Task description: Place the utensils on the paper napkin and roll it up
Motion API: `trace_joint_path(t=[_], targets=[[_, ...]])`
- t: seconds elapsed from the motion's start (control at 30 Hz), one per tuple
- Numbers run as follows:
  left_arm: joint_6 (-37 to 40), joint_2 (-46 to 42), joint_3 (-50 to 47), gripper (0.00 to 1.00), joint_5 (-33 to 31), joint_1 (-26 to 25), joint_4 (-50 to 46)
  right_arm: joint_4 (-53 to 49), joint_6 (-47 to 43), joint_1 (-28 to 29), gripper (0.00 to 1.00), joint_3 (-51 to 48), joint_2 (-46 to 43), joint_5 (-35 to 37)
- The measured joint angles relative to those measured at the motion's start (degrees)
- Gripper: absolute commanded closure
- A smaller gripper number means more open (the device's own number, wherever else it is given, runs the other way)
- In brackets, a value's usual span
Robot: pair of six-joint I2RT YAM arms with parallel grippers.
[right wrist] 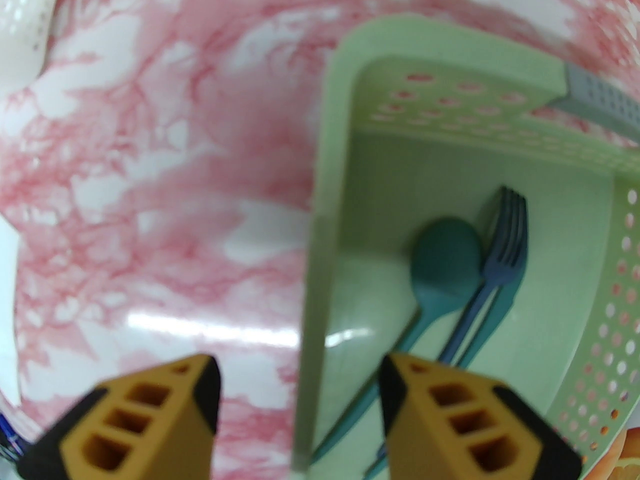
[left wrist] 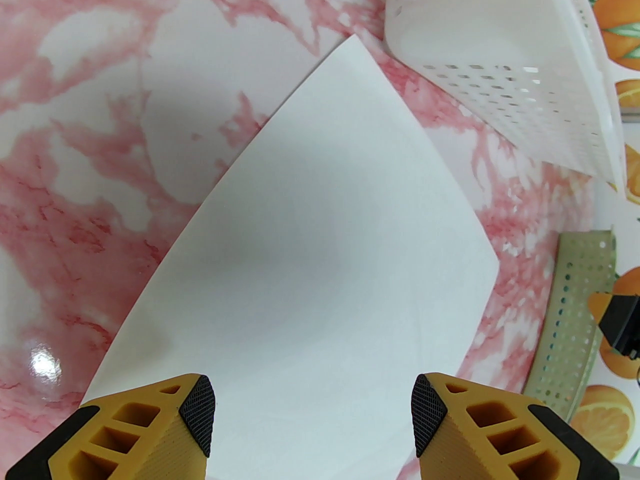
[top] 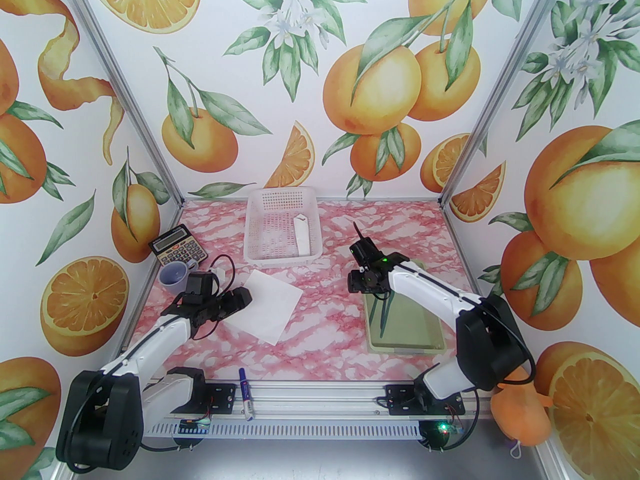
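Top view high, from behind; wrist views close, downward; paper napkin shared.

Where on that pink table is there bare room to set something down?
Widest bare stretch: between the paper napkin and the green tray. Another lies between napkin and marker pen. Crowded: the far-left corner with calculator and cup.

A robot test booth: 2 arms on an aluminium rail, orange-print panels around.
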Motion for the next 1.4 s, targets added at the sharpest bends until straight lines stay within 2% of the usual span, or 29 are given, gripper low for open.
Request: trace_joint_path(t=[0.37, 0.7, 0.83, 1.03, 1.23, 1.4], targets=[[1.2, 5.0, 0.0, 0.35, -1.7, -0.7, 1.0, -0.3, 0.0, 0.1, 0.64, 0.3, 1.6, 0.8], [1.3, 5.8, -0.1, 0.36, -2.4, -2.9, 2.7, -0.5, 0.2, 0.2, 0.83, 1.2, 2.3, 2.1], [0.9, 5.6, -0.3, 0.36, -2.4, -4.5, 2.8, -0.9, -0.1, 0.2, 0.87, 2.1, 2.6, 2.9], [-1.3, 3.8, -1.5, 0.36, -3.3, -8.8, 3.0, -2.3, -1.1, 0.2, 0.93, 3.8, 4.1, 4.6], [-4.5, 3.8, -1.9, 0.36, -4.7, -14.5, 4.7, -2.6, -2.3, -1.4, 0.94, 6.0, 5.9, 5.0], [-6.9, 7.4, -0.9, 0.36, -5.9, -19.9, 9.0, -2.4, -3.6, -4.3, 0.94, 8.1, 7.7, 4.8]])
